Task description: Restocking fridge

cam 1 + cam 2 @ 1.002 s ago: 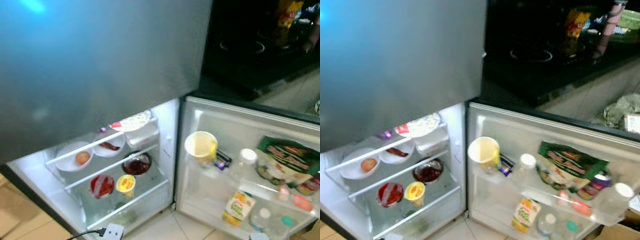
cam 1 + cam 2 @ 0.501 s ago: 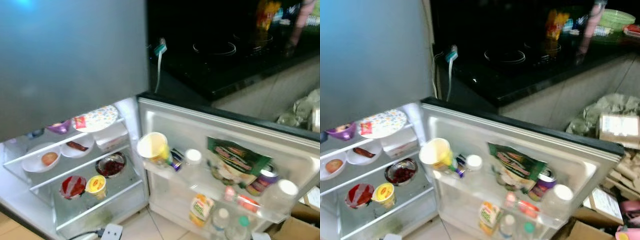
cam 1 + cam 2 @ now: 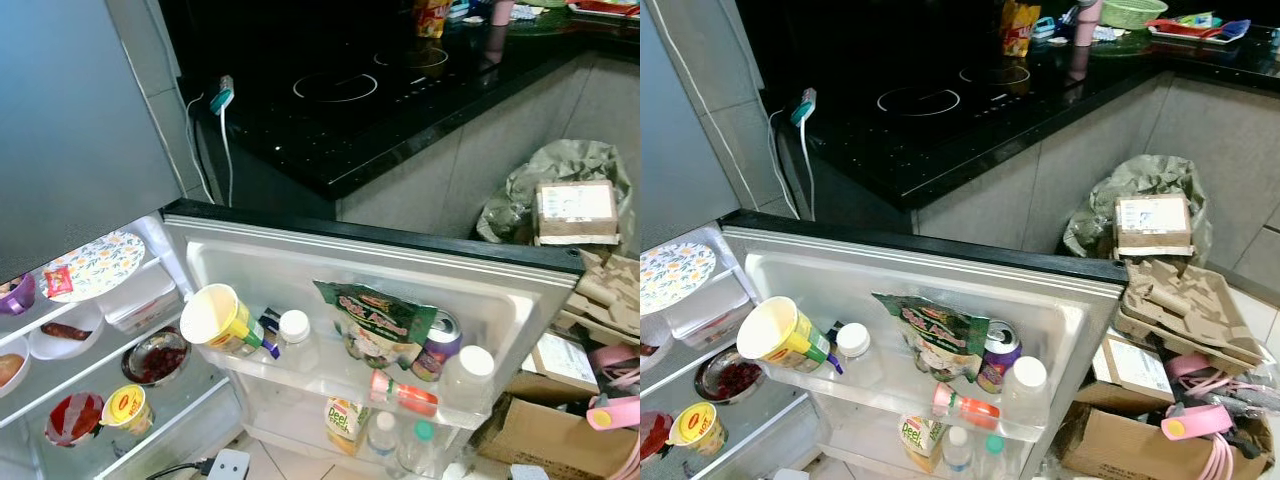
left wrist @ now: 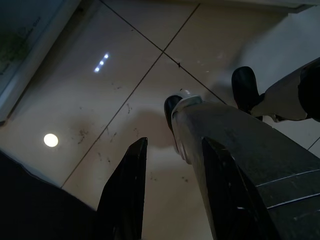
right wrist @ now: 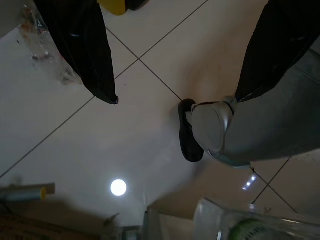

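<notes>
The fridge's lower door point(image 3: 380, 262) stands open. Its upper rack holds a tipped yellow cup point(image 3: 215, 318), a white-capped bottle point(image 3: 295, 330), a green snack bag point(image 3: 378, 325), a can point(image 3: 437, 340) and a clear bottle point(image 3: 468, 372). A juice carton point(image 3: 345, 425) sits in the rack below. On the fridge shelves at left lie a floral plate point(image 3: 92, 265), a bowl of red food point(image 3: 155, 355) and a yellow tub point(image 3: 125, 408). My left gripper point(image 4: 175, 142) and right gripper point(image 5: 175, 99) hang open over the tiled floor, holding nothing.
A black counter with a hob point(image 3: 335, 87) runs behind the door, with a charger and cable point(image 3: 220, 100) at the wall. A full rubbish bag point(image 3: 560, 190), cardboard boxes point(image 3: 1180, 300) and pink items point(image 3: 615, 410) crowd the floor at right. Part of my left arm shows by the fridge.
The camera has swung to the right: the fridge shelves slid to the left edge and the counter, rubbish bag and boxes came into view. Nothing in the fridge has moved.
</notes>
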`<state>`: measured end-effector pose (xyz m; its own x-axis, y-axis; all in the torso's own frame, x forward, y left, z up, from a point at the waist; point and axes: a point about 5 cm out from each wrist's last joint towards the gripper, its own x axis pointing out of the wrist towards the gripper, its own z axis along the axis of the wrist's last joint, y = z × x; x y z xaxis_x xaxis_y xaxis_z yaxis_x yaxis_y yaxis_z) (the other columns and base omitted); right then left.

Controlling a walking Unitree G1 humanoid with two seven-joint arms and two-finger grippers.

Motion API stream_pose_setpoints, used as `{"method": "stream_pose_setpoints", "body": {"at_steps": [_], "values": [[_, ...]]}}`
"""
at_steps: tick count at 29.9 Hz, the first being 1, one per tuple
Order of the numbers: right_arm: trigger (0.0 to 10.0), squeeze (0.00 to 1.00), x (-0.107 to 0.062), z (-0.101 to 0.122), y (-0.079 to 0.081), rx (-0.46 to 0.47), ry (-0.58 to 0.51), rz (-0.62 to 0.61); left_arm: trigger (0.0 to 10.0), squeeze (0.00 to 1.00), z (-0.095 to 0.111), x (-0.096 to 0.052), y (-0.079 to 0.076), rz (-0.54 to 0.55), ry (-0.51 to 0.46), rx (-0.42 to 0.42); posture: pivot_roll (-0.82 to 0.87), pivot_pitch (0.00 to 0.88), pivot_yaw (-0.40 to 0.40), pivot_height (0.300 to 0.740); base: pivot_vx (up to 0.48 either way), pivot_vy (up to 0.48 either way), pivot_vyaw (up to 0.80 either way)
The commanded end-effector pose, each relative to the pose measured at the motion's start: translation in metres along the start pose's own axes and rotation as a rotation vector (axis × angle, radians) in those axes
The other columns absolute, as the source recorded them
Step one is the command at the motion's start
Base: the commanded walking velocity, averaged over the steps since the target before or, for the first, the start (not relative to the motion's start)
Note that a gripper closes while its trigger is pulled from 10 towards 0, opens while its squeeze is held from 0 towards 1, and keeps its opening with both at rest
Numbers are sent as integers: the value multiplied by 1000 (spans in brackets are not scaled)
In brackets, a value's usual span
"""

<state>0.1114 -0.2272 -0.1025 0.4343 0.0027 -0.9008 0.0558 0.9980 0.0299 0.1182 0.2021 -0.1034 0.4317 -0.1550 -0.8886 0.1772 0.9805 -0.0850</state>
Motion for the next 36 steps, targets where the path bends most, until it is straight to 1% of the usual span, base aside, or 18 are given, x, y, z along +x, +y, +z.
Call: {"method": "stream_pose_setpoints", "body": {"at_steps": [1, 6, 12, 16, 17, 18, 20, 23, 25, 31, 36], "values": [[10000, 0, 0, -1, 1, 1, 1, 0, 10000, 0, -10, -1, -3, -15, 41, 7, -28, 0, 6, 740, 0, -480, 0], [10000, 0, 0, -1, 1, 2, 2, -1, 10000, 0, -11, -1, -4, -15, 46, 5, -27, 0, 8, 740, 0, -480, 0], [10000, 0, 0, -1, 1, -3, 2, -9, 10000, 0, -12, -1, -3, -8, 43, -12, -26, 0, 8, 740, 0, 0, 0], [10000, 0, -1, 1, -7, -6, -3, -48, 10000, 0, -12, -1, -4, -11, 47, -26, -24, 0, 8, 740, 0, 0, 0], [10000, 0, -2, 2, -11, 2, -9, -64, 10000, 0, -13, -1, -4, -16, 50, -19, -23, 0, 7, 740, 0, 0, 0], [10000, 0, -2, 2, -11, 2, -9, -64, 10000, 0, -13, -1, -4, -16, 50, -19, -23, 0, 7, 740, 0, 0, 0], [10000, 0, -3, 8, -19, 21, -28, -95, 10000, 0, -13, -1, -5, -19, 54, -17, -26, 0, 9, 740, 0, 0, 0], [10000, 0, -4, 12, -23, 33, -42, -111, 10000, 0, -14, -1, -5, -17, 58, -19, -26, 0, 9, 740, 0, 0, 0], [10000, 0, -4, 17, -28, 41, -56, -128, 10000, 0, -15, -1, -6, -17, 64, -16, -26, 0, 8, 740, -322, 0, 0], [10000, 0, -4, 17, -27, 39, -56, -129, 10000, 0, -15, -1, -7, -18, 66, -19, -25, 0, 6, 740, -340, 0, 0], [10000, 0, -4, 7, -23, 33, -27, -121, 10000, 0, -15, -1, -7, -19, 67, -9, -24, 0, 6, 740, -373, 0, 0]]}}
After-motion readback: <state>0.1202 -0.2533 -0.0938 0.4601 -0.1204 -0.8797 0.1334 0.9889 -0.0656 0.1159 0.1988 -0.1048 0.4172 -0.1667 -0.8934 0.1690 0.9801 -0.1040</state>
